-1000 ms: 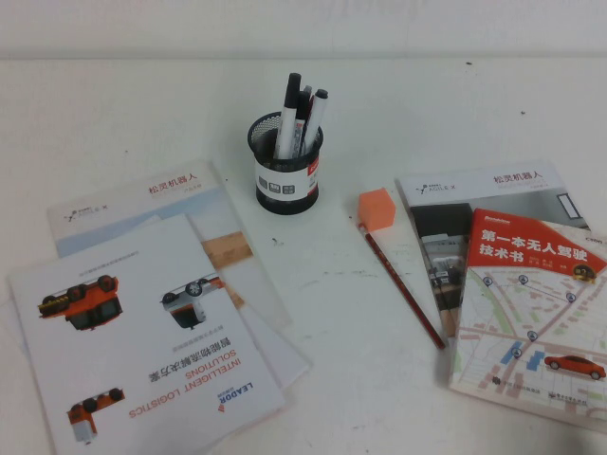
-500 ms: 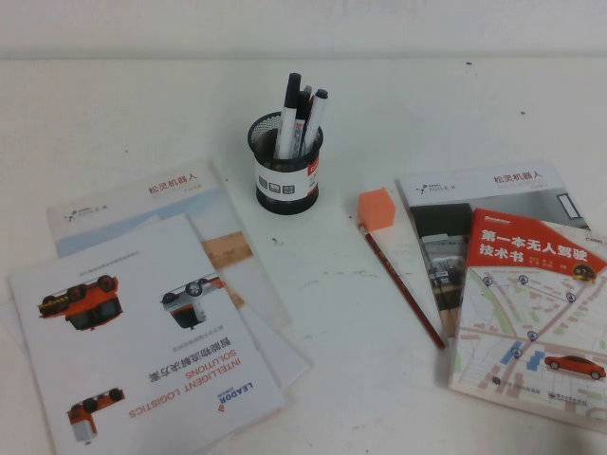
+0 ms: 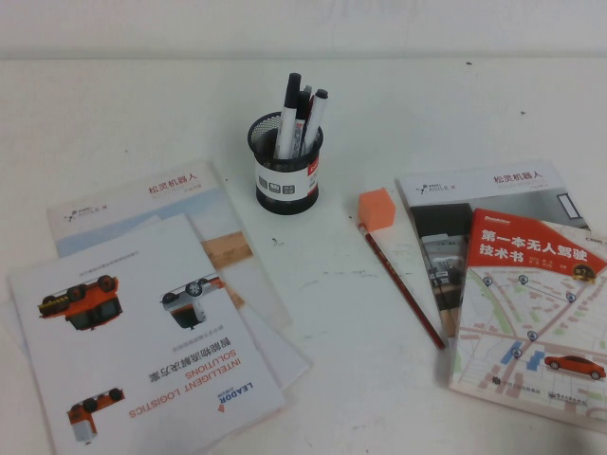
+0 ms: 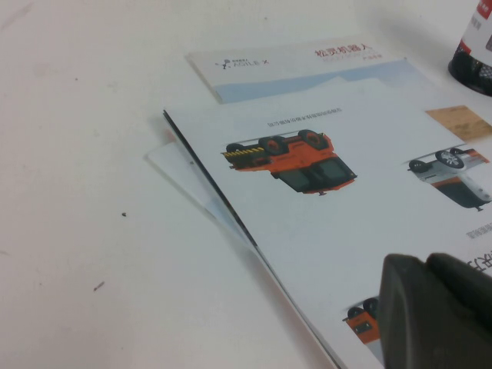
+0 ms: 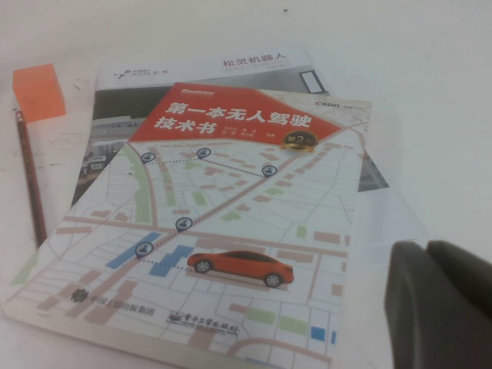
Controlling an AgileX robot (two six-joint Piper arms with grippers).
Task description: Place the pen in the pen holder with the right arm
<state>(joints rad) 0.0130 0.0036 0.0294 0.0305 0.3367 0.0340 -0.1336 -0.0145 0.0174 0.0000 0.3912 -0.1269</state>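
Observation:
The pen point(image 3: 403, 287) is a long thin red stick lying flat on the white table, between the orange cube and the right-hand booklets. It also shows in the right wrist view point(image 5: 29, 177). The pen holder point(image 3: 286, 161) is a black mesh cup with a white label band, standing upright at the table's middle back with several markers in it. Its edge shows in the left wrist view point(image 4: 477, 54). My right gripper point(image 5: 425, 250) is shut and empty, low over the table beside the map booklet, well away from the pen. My left gripper point(image 4: 425, 263) is shut and empty over the left booklets. Neither arm shows in the high view.
An orange cube point(image 3: 377, 209) sits at the pen's far end. A map booklet point(image 3: 531, 313) lies on another booklet point(image 3: 493, 185) at the right. A stack of booklets point(image 3: 142, 332) lies at the left. The white table point(image 3: 341, 360) is bare between the stacks except for the pen, the cube and the pen holder.

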